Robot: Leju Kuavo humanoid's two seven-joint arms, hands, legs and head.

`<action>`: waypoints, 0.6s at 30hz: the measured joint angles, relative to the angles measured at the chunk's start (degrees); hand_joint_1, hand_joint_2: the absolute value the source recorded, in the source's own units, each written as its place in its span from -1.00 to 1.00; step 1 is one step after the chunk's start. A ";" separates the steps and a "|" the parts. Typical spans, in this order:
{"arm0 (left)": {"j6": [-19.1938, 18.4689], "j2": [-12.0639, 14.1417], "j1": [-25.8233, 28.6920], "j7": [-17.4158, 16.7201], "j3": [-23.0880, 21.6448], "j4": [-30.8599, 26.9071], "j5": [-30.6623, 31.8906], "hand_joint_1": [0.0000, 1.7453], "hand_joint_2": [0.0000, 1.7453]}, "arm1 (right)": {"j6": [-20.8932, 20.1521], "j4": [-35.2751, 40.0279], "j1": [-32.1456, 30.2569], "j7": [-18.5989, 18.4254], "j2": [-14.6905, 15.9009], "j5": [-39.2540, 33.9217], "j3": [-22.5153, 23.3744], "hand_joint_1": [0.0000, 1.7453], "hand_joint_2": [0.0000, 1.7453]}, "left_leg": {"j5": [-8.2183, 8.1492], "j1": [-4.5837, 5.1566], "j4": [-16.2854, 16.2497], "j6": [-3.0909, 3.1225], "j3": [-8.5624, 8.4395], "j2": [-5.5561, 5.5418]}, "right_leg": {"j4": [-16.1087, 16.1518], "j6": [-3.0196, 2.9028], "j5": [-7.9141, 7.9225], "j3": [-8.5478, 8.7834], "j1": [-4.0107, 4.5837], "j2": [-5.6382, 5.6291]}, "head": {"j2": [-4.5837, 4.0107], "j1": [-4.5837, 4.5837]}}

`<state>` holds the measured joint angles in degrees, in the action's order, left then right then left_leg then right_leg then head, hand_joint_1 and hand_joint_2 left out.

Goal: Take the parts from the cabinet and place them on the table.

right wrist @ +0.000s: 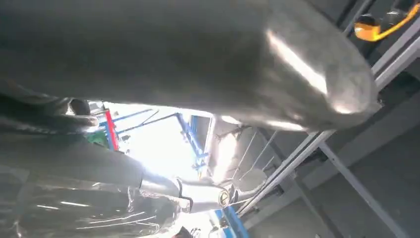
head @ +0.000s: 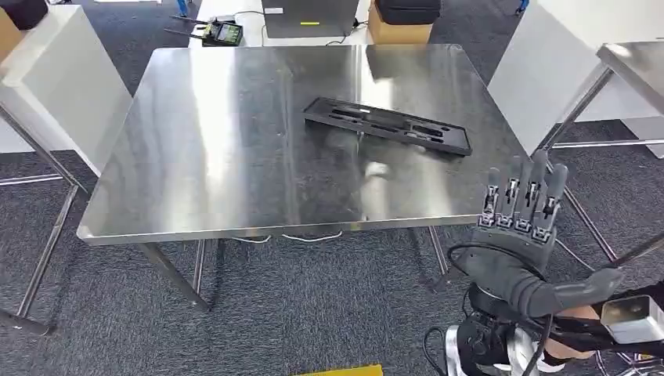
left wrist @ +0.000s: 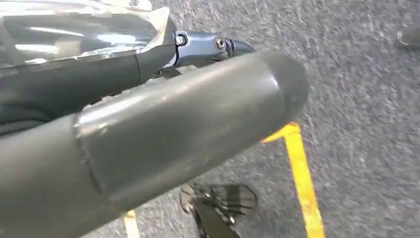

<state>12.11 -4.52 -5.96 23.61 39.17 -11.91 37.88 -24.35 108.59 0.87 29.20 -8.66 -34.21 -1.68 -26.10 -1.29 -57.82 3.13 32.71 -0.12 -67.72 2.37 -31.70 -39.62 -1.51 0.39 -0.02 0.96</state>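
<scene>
A long black plastic part (head: 387, 126) lies flat on the steel table (head: 211, 157), toward its far right, so at least one piece looks delivered. The right hand (head: 521, 215) hovers off the table's near right corner, fingers straight and holding nothing. The left hand (left wrist: 148, 134) is open and empty, but I cannot tell whether parts remain in the cabinet.

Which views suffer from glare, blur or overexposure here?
Head view: sharp, with ceiling-light glare streaking the steel table beside the black part. Left wrist view: carpet motion-blurred, thumb soft. Right wrist view: blown-out backlight, thumb out of focus.
</scene>
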 joint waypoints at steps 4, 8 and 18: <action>0.04 0.02 0.03 0.00 0.02 0.00 0.31 -1.00 -1.00 | 0.68 -0.39 -0.01 -0.33 0.02 -0.42 0.48 -1.00 -1.00 | 2.97 0.59 -0.13 -0.01 3.91 0.21 | -5.97 1.88 0.07 2.13 0.32 -0.10 | 0.00 0.02; 0.04 -0.11 -0.01 0.09 0.02 -0.02 0.61 -1.00 -1.00 | 0.72 -0.44 0.28 -0.39 -0.30 -0.55 0.63 -1.00 -1.00 | 5.73 1.03 -0.25 -0.90 6.37 0.10 | 13.30 -0.04 -0.76 16.42 1.81 -0.09 | 0.00 0.05; 0.20 0.07 0.52 0.35 0.61 0.00 0.70 -1.00 -1.00 | 11.66 -4.22 0.21 -3.32 -0.70 13.96 1.42 -1.00 -1.00 | -5.01 0.10 -17.48 -4.03 9.64 -0.07 | 12.31 -3.14 5.80 9.30 0.81 0.45 | 0.00 -0.94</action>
<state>12.31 -4.46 -5.44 23.96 39.78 -11.91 38.58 -12.69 104.36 1.08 25.88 -9.35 -20.24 -0.26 -31.11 -1.18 -75.30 -0.90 42.36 -0.19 -55.41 -0.77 -25.90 -30.32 -0.70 0.84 -0.02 0.02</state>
